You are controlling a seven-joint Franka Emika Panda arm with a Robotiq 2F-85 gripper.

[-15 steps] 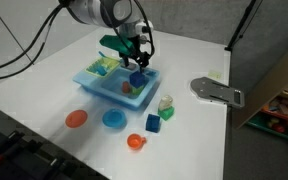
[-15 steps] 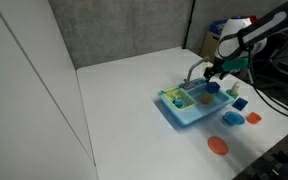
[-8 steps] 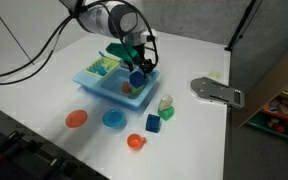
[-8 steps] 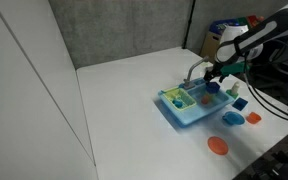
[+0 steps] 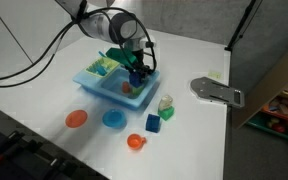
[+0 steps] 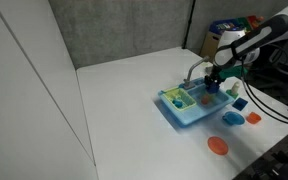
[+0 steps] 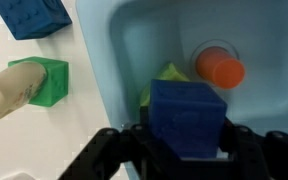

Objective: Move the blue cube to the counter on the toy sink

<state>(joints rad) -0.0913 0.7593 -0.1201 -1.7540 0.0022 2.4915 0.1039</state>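
The dark blue cube (image 7: 187,118) sits inside the basin of the light-blue toy sink (image 5: 88,79), close to the basin's wall. My gripper (image 7: 187,138) reaches down into the basin, one black finger pressed on each side of the cube. In both exterior views the gripper (image 5: 136,70) (image 6: 215,80) hides only the top of the cube. The counter (image 7: 94,95) is the flat light-blue ledge beside the basin, bare, just left of the cube in the wrist view. The grey faucet (image 6: 194,71) stands at the sink's far side.
An orange piece (image 7: 221,68) lies in the basin beside the cube and a yellow-green piece (image 7: 168,74) under it. On the white table beside the counter are a green block (image 7: 44,80), a cream toy (image 7: 6,94) and a dark blue block (image 7: 29,17). Plates (image 5: 76,119) (image 5: 113,119) lie in front.
The gripper has come down into the basin around the blue cube, and its jaws have gone from wide open to closed against the cube's sides.
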